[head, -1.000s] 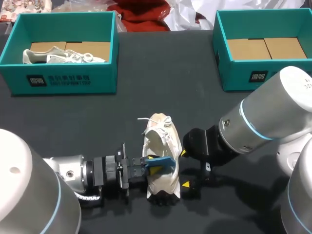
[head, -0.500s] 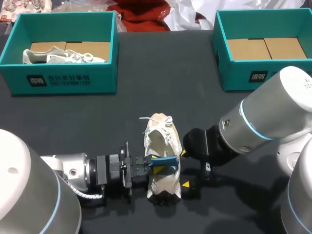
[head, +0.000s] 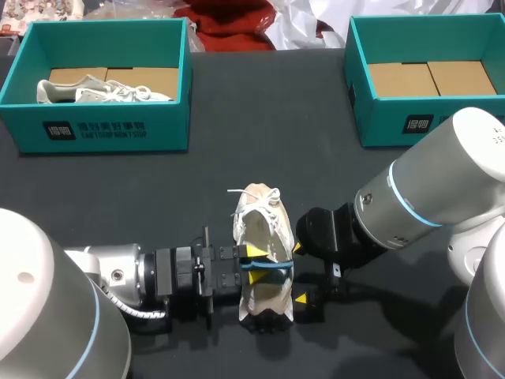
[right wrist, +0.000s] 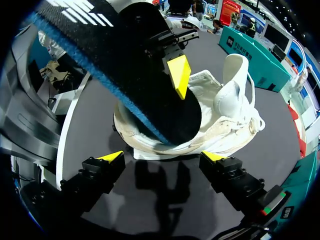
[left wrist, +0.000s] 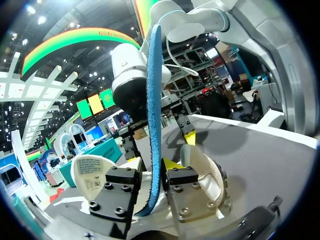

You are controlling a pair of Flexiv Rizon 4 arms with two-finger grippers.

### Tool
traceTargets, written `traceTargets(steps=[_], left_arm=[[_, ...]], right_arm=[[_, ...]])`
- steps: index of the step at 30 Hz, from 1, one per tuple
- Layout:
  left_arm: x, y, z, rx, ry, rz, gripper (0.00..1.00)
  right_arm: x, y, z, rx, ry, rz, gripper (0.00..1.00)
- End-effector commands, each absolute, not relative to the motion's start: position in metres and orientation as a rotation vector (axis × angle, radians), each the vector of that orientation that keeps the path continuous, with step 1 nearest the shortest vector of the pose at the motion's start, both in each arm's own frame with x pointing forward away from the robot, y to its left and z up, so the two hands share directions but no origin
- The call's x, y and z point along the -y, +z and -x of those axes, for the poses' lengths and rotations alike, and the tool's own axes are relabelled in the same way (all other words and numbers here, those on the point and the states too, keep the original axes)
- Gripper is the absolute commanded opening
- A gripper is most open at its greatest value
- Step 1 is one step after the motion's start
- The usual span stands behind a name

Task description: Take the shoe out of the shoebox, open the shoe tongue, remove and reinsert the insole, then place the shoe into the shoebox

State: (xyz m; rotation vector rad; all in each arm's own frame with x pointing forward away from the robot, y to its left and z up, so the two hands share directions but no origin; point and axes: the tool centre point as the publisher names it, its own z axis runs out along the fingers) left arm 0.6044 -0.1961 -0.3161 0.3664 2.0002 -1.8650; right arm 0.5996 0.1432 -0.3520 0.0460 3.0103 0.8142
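Black table (head: pixel 260 150) with white shoe (head: pixel 254 215), left shoebox (head: pixel 102 130), right shoebox (head: pixel 394 122)

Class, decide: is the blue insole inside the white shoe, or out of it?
Partly in. The insole has its tip inside the shoe; the rest sticks out, clamped in the left pincer.

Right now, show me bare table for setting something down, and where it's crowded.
Free: the table between left shoebox and right shoebox, and the strip from left shoebox to the shoe. Crowded: the shoe's sides, with left gripper holding the insole and right gripper.
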Motion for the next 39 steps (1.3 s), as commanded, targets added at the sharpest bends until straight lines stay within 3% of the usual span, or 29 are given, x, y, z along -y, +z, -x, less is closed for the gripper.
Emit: traceTargets(steps=[1, 16, 18, 19, 39], left_arm=[[0.197, -0.31, -0.601, -2.005, -1.864, -0.384, 0.28], [0.209, -0.295, -0.587, -2.043, -1.778, -0.461, 0.26], [0.209, -0.294, -0.585, -2.038, -1.779, -0.474, 0.14], [0.209, -0.293, -0.585, -2.035, -1.776, -0.482, 0.0], [0.208, -0.334, -0.612, -1.992, -1.754, -0.52, 0.0]], right_arm=[[-0.142, -0.352, -0.598, -3.007, 0.815, -0.048, 1.0], [-0.142, -0.352, -0.598, -3.007, 0.815, -0.048, 1.0], [-0.142, -0.352, -0.598, -3.007, 0.815, -0.048, 1.0], [-0.142, -0.352, -0.598, -3.007, 0.815, -0.048, 1.0], [-0.142, -0.352, -0.598, -3.007, 0.815, -0.048, 1.0]])
